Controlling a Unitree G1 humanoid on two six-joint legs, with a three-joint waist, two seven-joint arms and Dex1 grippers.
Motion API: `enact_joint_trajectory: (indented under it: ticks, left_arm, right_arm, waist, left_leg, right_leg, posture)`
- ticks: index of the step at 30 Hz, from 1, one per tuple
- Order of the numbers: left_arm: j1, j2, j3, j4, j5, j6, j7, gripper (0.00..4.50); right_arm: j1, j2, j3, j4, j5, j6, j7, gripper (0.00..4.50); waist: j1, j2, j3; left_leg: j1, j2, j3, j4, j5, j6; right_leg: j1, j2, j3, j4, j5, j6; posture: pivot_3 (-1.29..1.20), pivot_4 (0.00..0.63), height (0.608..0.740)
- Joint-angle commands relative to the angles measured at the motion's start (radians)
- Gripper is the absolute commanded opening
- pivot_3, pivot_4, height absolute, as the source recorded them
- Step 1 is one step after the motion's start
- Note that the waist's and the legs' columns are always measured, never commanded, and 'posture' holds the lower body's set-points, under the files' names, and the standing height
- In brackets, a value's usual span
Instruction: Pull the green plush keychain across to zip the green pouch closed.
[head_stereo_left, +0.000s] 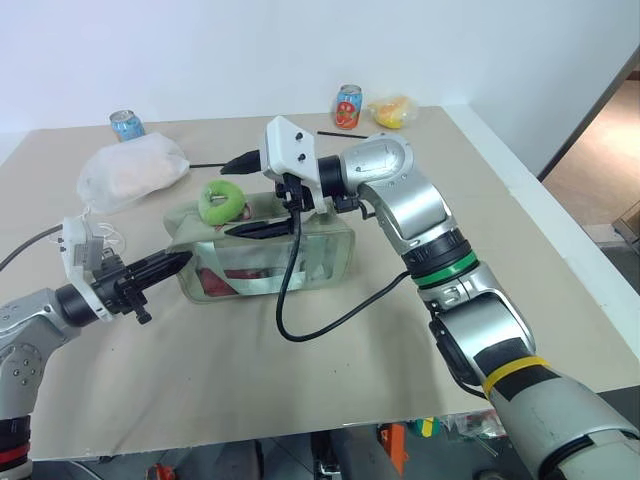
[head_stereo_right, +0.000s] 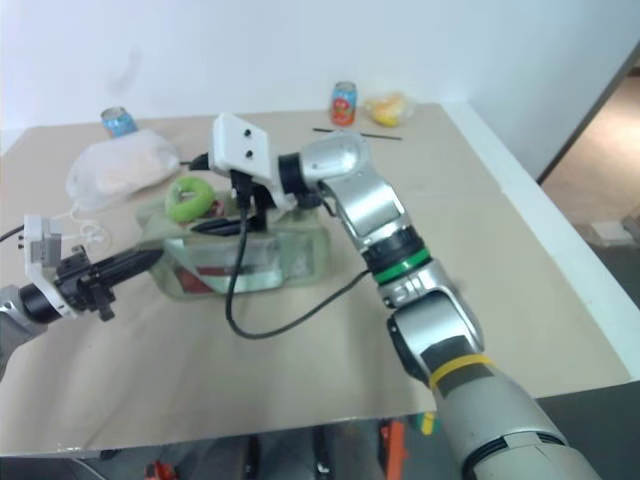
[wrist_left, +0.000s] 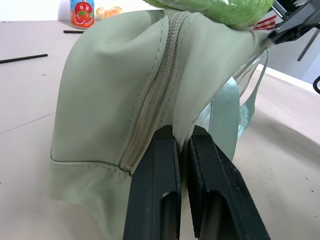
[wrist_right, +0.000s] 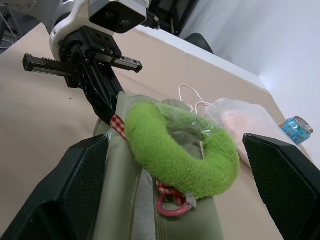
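Note:
The green pouch (head_stereo_left: 300, 262) lies on the table with its zipper (wrist_left: 150, 107) running along the top. The green plush keychain (head_stereo_left: 220, 201) sits on the pouch's top near its left end, with a small pink ring (wrist_right: 172, 208) under it. My left gripper (wrist_left: 181, 134) is shut on the fabric at the pouch's left end, just beside the zipper. My right gripper (head_stereo_left: 248, 196) reaches in from the right and stands wide open. One of its fingers (wrist_right: 75, 190) is on each side of the keychain (wrist_right: 180, 150), and neither touches it.
A white plastic bag (head_stereo_left: 130, 172) lies behind the pouch on the left, with a blue can (head_stereo_left: 127, 124) beyond it. A red can (head_stereo_left: 347, 106) and a yellow packet (head_stereo_left: 393, 110) stand at the back. A black cable (head_stereo_left: 300, 310) loops in front of the pouch.

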Motion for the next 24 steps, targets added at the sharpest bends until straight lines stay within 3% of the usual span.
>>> enact_joint_trajectory:
  ticks: [1, 13, 24]
  left_arm:
    - [0.011, -0.002, 0.011, -0.028, -0.002, -0.011, 0.003, 0.18]
    - [0.013, -0.002, 0.010, -0.022, -0.003, -0.018, 0.000, 0.18]
    - [-0.003, -0.007, -0.003, -0.011, -0.002, -0.019, -0.005, 0.18]
  right_arm:
    - [-0.036, 0.014, -0.015, -0.003, 0.011, -0.015, 0.013, 4.22]
    - [-0.023, 0.012, -0.041, -0.002, 0.048, 0.000, 0.055, 0.11]
    - [-0.030, -0.047, -0.088, 0.024, 0.040, 0.016, 0.005, 0.05]
  waist:
    - [0.000, 0.000, 0.000]
    - [0.000, 0.000, 0.000]
    - [0.000, 0.000, 0.000]
  left_leg:
    - [0.000, 0.000, 0.000, 0.000, 0.000, 0.000]
    - [0.000, 0.000, 0.000, 0.000, 0.000, 0.000]
    - [0.000, 0.000, 0.000, 0.000, 0.000, 0.000]
  right_leg:
    - [0.000, 0.000, 0.000, 0.000, 0.000, 0.000]
    - [0.000, 0.000, 0.000, 0.000, 0.000, 0.000]
    - [0.000, 0.000, 0.000, 0.000, 0.000, 0.000]
  posture:
    - [0.00, 0.150, 0.740]
    - [0.00, 0.150, 0.740]
    - [0.00, 0.150, 0.740]
